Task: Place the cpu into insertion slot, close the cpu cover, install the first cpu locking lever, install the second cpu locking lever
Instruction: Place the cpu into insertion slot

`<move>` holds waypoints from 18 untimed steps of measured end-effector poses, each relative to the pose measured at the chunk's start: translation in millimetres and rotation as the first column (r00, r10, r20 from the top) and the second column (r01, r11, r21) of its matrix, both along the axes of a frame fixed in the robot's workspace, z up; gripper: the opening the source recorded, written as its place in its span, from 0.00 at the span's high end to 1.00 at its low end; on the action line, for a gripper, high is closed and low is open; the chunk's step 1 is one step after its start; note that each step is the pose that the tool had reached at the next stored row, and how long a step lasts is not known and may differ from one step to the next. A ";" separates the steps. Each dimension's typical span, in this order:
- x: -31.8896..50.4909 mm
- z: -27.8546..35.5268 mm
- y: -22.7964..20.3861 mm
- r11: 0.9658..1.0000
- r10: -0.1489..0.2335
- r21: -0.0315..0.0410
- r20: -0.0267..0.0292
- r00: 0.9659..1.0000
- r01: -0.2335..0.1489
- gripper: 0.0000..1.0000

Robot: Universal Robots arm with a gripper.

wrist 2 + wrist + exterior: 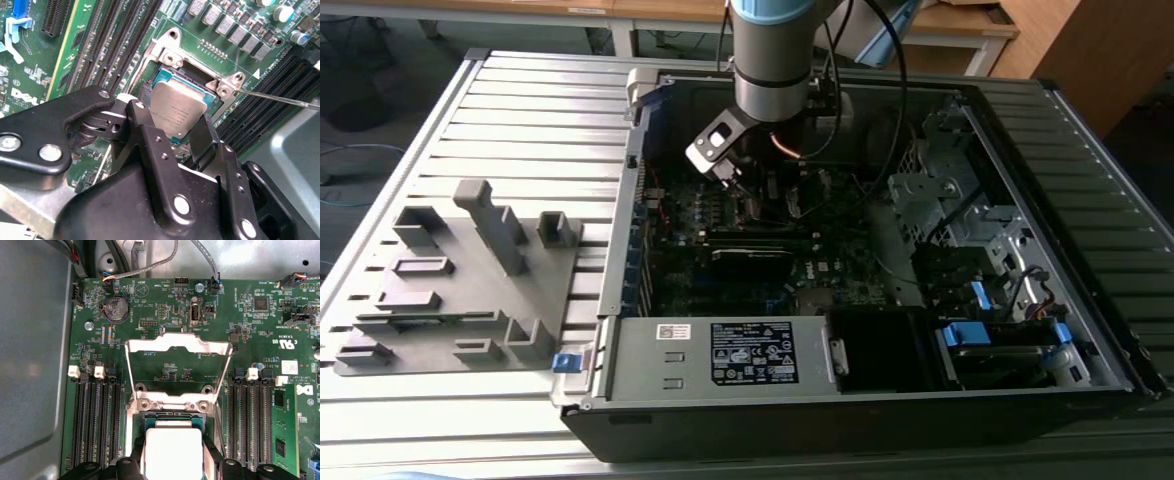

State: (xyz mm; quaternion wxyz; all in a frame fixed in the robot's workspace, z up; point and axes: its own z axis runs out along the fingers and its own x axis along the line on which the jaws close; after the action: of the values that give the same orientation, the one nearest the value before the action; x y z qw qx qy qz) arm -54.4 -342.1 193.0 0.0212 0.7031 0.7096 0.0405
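Three views caught the same moment, and each added something of its own. The exterior view gave the wide setting: the arm (781,60) reached down into an open computer case (854,425) that lay on a slatted metal table (520,110). A grey moulded fixture (467,290) sat beside the case, toward the exterior view's left. The gripper (744,185) hung low over the middle of the motherboard.

The second wrist view gave the close look. The black fingers (150,140) pressed against two opposite edges of the cpu (175,107), clamped on it. The chip sat at the insertion slot (172,75), whose dark rim showed just past one edge of it. Whether it was fully seated could not be told. A thin metal rod (280,97) ran out from a silver corner bracket across the neighbouring memory slots (115,45).

The first wrist view added the cpu cover (177,342). This thin silver frame was swung open and clear of the socket, with green board showing through its window. Long black memory slots flanked the socket on both sides, and a round coin battery (116,307) lay beyond the cover.

The cpu was a flat square. In the second wrist view its face was dull silver-grey with faint print and a teal border around it. In the first wrist view it glared almost white.
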 end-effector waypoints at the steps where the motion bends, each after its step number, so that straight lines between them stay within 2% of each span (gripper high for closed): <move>1: 0.0 0.1 0.0 1.000 0.000 0.000 0.000 1.000 0.000 0.46; 18: 0.7 0.2 0.0 1.000 -0.018 0.000 0.000 1.000 0.018 0.46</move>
State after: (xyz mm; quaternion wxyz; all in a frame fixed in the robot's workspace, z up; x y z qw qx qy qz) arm -53.7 -342.1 193.2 0.0216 0.7095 0.7033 0.0403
